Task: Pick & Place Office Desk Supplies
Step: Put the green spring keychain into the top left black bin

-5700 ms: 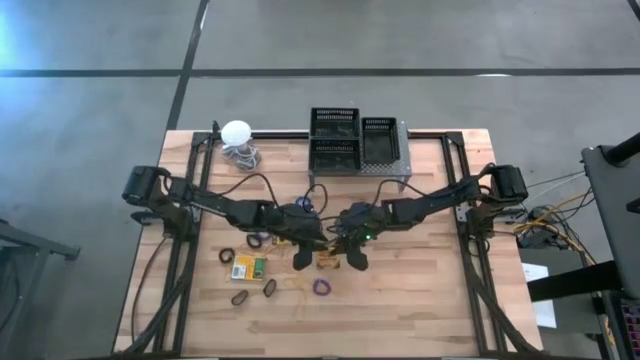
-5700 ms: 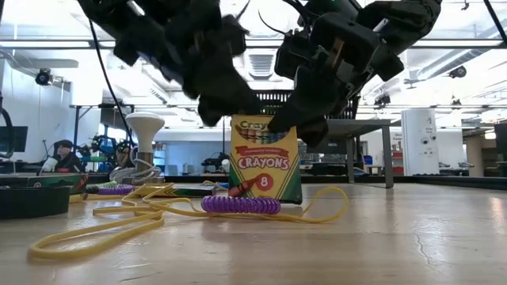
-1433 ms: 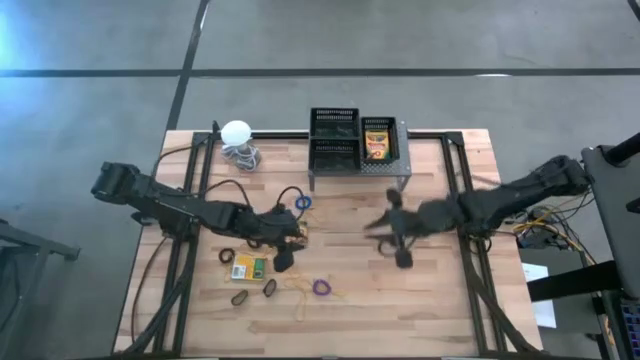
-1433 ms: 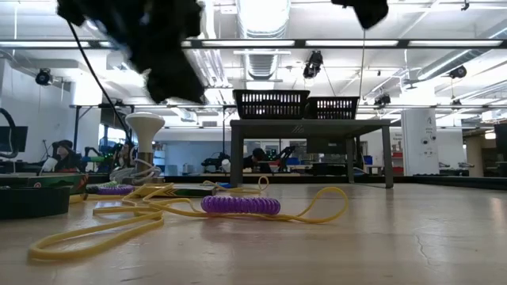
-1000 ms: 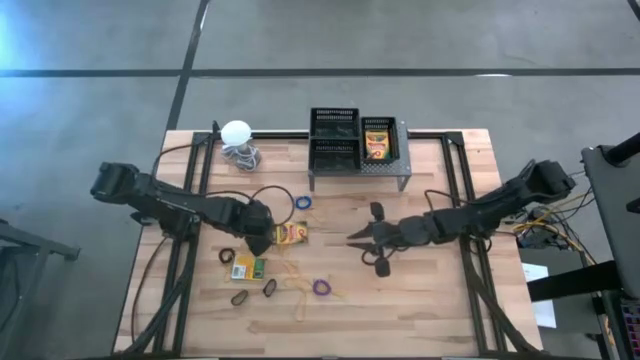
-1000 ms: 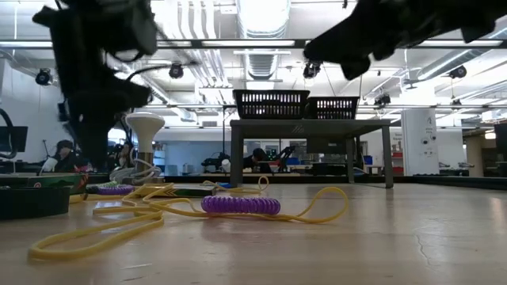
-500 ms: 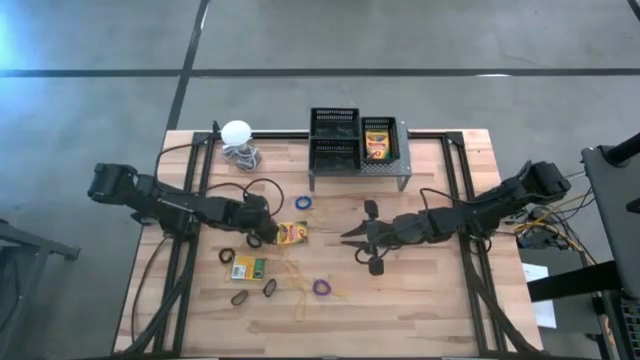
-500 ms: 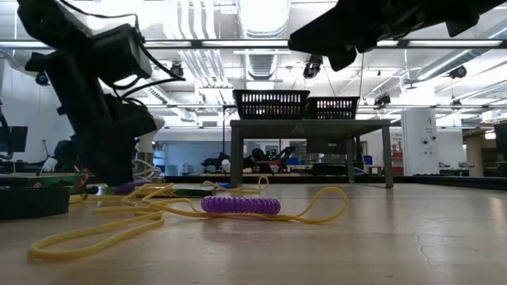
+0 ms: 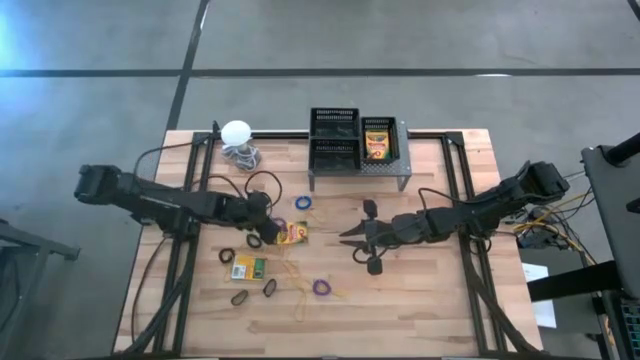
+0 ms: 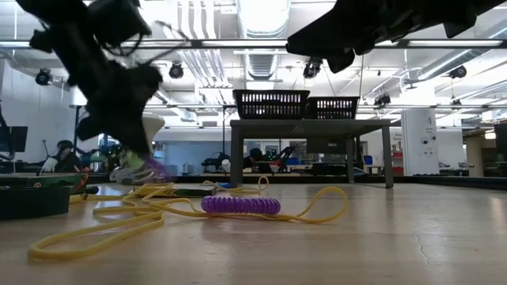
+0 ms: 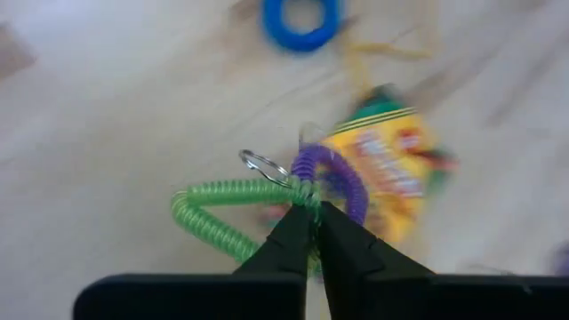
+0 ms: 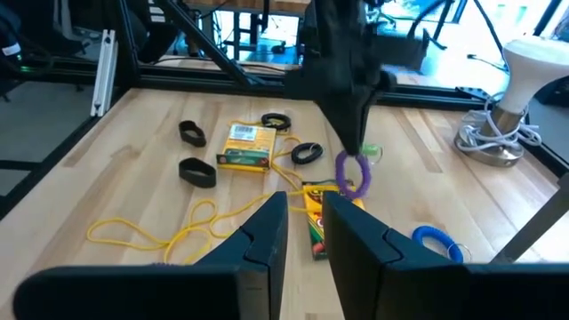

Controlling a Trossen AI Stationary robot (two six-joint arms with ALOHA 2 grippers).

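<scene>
My left gripper (image 9: pixel 267 234) is shut on a purple coil loop (image 11: pixel 334 174) joined to a green coil loop (image 11: pixel 218 216), just above a crayon box (image 9: pixel 292 233) lying flat on the table. A metal ring (image 11: pixel 259 162) hangs at the join. My right gripper (image 9: pixel 347 235) hovers at mid-table, open by a narrow gap with nothing in it (image 12: pixel 302 222). Another crayon box (image 9: pixel 250 267) lies at the near left. A third (image 9: pixel 377 147) rests in a black mesh bin (image 9: pixel 379 130). My left gripper pinches the two coil loops where they join (image 11: pixel 307 194), between its two fingertips. The fingers come from above, slanting down. The purple loop (image 12: pixel 352 174) and the green one (image 12: pixel 370 153) hang below the fingers, clear of the table.
The mesh bins (image 9: pixel 335 140) stand on a grey stand at the far middle. A white ball with cord (image 9: pixel 238 134) is far left. A blue loop (image 9: pixel 304 202), a purple coil (image 9: pixel 321 288), a yellow band (image 9: pixel 297 283) and black loops (image 9: pixel 240 298) lie around the left gripper.
My left gripper has gone down to the table beside the crayon box, taken hold of the purple and green coil loops and risen with them; they now hang clear of the table. My right gripper has risen.
</scene>
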